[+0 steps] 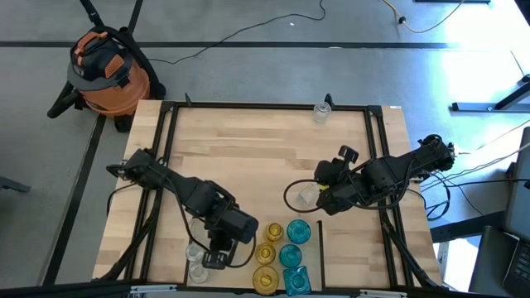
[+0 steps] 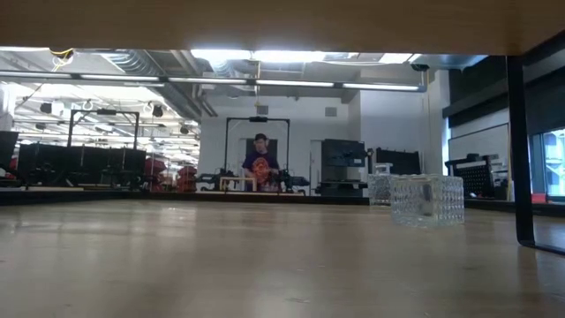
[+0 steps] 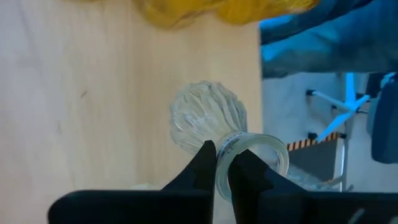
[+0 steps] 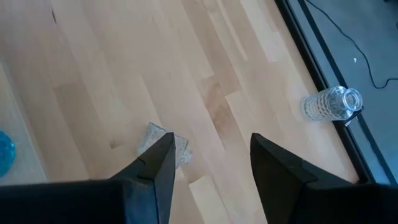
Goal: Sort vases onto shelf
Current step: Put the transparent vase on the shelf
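My left gripper (image 1: 211, 255) is near the table's near edge, shut on a clear ribbed round vase (image 3: 205, 118). Two clear vases (image 1: 197, 263) sit just left of it. Amber vases (image 1: 267, 252) and teal vases (image 1: 291, 255) stand in two columns to its right on the pale-wood shelf (image 1: 248, 149). My right gripper (image 4: 211, 143) is open over the shelf's right half. A clear square vase (image 4: 163, 142) lies on its side on the wood beside one fingertip, not between the fingers. Another clear vase (image 1: 321, 110) stands by the far rail. My left gripper holds the clear round vase by its mouth rim (image 3: 225, 149), pinched between the two fingers: one finger (image 3: 249, 174) inside the mouth and the other (image 3: 202, 165) outside. The fingers come from above, pointing down. Whether the vase's base is on the wood, I cannot tell.
Black frame rails (image 1: 383, 165) run along the shelf's sides and far edge. A thin dark line (image 1: 320, 240) divides the wood right of the teal vases. An orange shop vacuum (image 1: 108, 70) stands off the far left corner. A person (image 2: 260, 159) sits far behind in the room.
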You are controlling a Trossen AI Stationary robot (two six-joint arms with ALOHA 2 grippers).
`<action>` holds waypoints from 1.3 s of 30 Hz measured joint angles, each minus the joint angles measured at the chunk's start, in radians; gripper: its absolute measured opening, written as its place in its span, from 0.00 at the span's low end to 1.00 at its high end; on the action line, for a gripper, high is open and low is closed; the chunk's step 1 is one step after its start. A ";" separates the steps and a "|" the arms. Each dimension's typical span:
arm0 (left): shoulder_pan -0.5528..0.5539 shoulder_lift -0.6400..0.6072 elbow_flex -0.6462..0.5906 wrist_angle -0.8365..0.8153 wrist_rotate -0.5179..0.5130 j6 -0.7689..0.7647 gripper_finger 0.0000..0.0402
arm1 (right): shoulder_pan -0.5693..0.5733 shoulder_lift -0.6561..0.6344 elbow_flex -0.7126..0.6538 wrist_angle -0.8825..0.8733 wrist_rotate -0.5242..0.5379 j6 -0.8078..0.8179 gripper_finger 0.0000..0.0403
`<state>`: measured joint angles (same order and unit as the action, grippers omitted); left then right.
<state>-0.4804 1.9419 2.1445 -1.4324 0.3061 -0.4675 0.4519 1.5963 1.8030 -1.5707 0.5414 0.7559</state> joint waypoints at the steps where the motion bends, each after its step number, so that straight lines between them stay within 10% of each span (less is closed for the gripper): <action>1: 0.004 0.000 0.000 -0.016 -0.003 0.000 0.05 | 0.000 0.000 0.000 0.000 -0.004 0.000 0.41; 39: 0.146 -0.035 0.001 0.063 0.245 -0.070 0.28 | 0.000 0.000 0.000 0.000 0.010 -0.004 0.41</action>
<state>-0.3349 1.9071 2.1451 -1.3696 0.5516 -0.5376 0.4519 1.5967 1.8030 -1.5711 0.5509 0.7519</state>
